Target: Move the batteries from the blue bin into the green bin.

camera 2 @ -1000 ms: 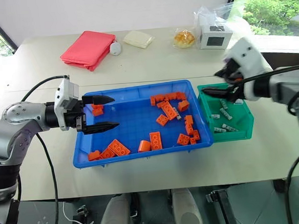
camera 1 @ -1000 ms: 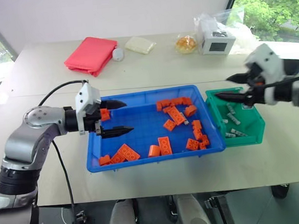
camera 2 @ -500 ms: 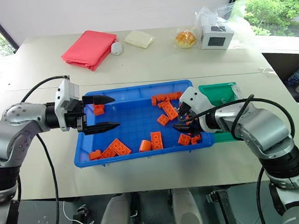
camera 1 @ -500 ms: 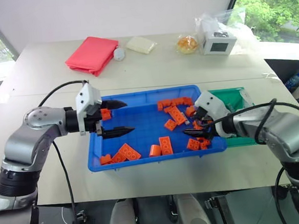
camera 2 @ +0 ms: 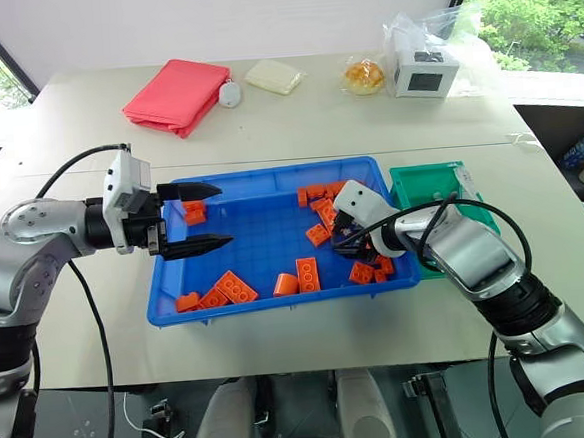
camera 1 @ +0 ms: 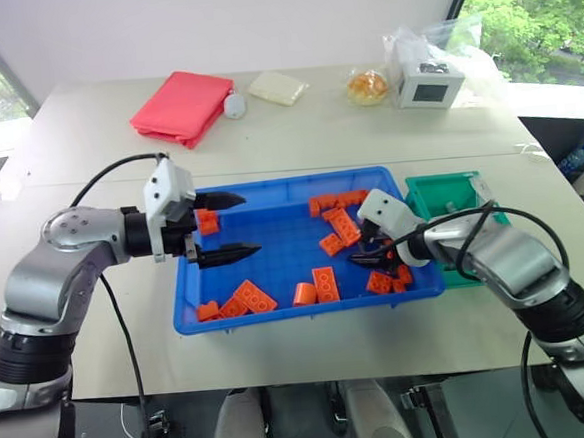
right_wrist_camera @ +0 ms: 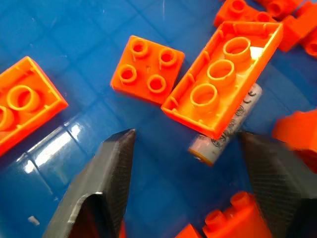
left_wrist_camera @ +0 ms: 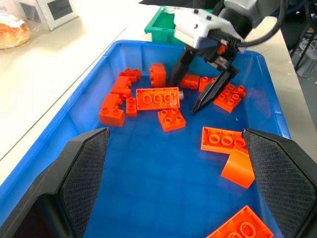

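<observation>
Silver-grey arms, white wrist housings, black cables, black pointed fingers [camera 1: 221, 253].

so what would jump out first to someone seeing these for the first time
The bright blue bin mid-table, strewn with orange bricks. At its right end the right gripper reaches down with fingers spread over a battery half tucked beside an upturned brick. The left gripper hangs open over the bin's left end; the green bin adjoins the blue bin's right end.
</observation>
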Tool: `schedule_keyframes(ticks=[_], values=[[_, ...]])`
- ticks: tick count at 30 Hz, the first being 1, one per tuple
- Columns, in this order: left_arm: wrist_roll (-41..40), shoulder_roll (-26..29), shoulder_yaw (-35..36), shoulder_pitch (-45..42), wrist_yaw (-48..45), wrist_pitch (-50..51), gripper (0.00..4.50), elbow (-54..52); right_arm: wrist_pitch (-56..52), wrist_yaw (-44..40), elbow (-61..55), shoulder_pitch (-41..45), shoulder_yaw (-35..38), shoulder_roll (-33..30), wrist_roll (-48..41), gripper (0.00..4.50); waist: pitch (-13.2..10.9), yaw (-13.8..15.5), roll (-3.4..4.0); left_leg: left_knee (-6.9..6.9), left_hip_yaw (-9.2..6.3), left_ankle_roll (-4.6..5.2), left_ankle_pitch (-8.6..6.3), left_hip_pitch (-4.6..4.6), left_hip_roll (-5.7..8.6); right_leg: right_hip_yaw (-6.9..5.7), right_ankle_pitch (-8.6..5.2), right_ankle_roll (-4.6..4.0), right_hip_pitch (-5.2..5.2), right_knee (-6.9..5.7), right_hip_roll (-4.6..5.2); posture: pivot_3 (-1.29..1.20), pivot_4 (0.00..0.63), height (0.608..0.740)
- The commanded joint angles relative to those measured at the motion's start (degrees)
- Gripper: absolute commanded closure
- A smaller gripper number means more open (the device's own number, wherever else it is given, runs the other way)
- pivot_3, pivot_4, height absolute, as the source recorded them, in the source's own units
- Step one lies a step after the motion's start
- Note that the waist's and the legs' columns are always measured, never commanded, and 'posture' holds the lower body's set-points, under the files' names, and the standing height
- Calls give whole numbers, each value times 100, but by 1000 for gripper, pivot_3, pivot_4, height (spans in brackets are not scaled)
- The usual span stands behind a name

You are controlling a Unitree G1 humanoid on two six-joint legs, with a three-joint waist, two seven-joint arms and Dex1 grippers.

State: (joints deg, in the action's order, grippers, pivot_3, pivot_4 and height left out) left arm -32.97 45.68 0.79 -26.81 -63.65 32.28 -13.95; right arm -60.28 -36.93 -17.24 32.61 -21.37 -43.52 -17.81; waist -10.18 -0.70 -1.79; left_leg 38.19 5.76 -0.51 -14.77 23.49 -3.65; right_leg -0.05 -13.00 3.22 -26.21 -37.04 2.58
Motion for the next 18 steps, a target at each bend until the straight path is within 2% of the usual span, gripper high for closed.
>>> schedule_keyframes(ticks=[1, 4, 5, 12, 17, 18], values=[[-56, 36, 147, -96, 11, -23, 0, -141, 123, -81, 162, 107, -51, 47, 196, 2910, 0, 1, 0, 1, 0, 0, 0, 0, 0, 0, 0, -1, 0, 0, 0, 0, 150, 736], [-53, 32, 152, -101, 16, -39, 0, -124, 217, -115, 256, 158, -135, 122, 297, 4391, 1, 0, -1, 3, 0, 0, 0, 0, 0, 0, 0, -1, 1, 0, 0, 0, 150, 736], [-52, 30, 154, -101, 20, -42, 0, -123, 229, -120, 274, 165, -150, 147, 322, 4461, 1, 5, -1, 3, 1, 0, 0, 0, 0, 0, 0, -1, 2, -1, 0, 0, 150, 736], [-40, 20, 169, -56, 24, -86, 0, -115, 112, -238, 4, 79, 1, 110, 297, 4461, 1, 6, -2, 2, 0, 0, 0, 0, 0, -1, 0, 0, 1, -1, 1, 0, 150, 736], [-16, -8, 137, -57, 23, -126, 0, -97, -273, -221, -339, 104, 438, 282, -6, 4461, 1, 3, -2, 2, 0, 0, 0, 0, 0, -1, 1, 1, 0, -1, 1, 0, 150, 736], [-8, -11, 129, -51, 16, -139, 0, -94, -410, -195, -396, 173, 537, 400, -106, 3936, 1, 0, -2, 2, 0, 0, 0, 0, 0, -1, 1, 1, 0, -1, 0, 0, 150, 736]])
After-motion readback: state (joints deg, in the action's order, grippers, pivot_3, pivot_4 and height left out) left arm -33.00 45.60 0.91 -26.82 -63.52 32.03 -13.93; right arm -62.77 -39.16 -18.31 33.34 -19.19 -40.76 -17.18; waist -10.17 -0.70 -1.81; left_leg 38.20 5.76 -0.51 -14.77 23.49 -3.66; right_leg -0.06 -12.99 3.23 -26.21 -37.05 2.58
